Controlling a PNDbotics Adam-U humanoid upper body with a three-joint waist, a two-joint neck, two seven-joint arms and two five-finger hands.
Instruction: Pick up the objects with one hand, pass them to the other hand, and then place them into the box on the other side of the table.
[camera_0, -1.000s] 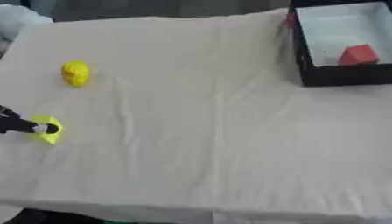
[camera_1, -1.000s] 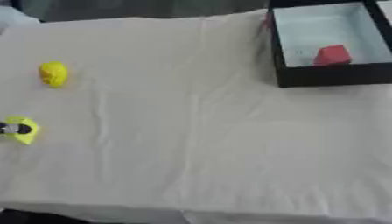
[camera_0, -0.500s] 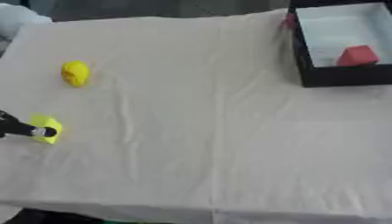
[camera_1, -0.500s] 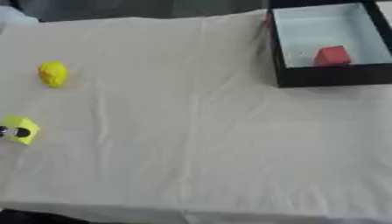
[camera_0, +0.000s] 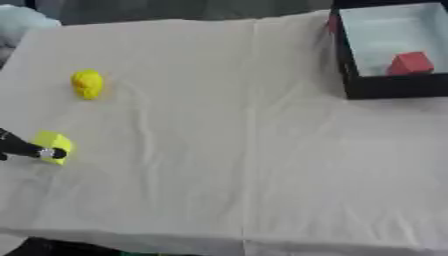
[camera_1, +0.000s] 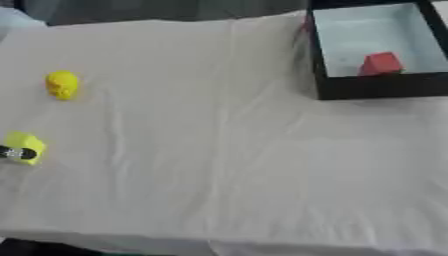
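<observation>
A yellow block lies near the table's left edge. One black finger of my left hand reaches in from the left and its tip rests against the block's near side; the remainder of the hand is out of view. A rounded yellow toy sits farther back on the left. At the far right stands a black box with a pale floor, and a red block lies inside it. My right hand shows in neither view.
A white cloth with soft creases covers the whole table. Its near edge runs along the bottom of the views. A pale object sits past the far left corner.
The left finger has moved down slightly, staying against the yellow block. The whole picture has shifted a little; the toy, box and red block lie as before.
</observation>
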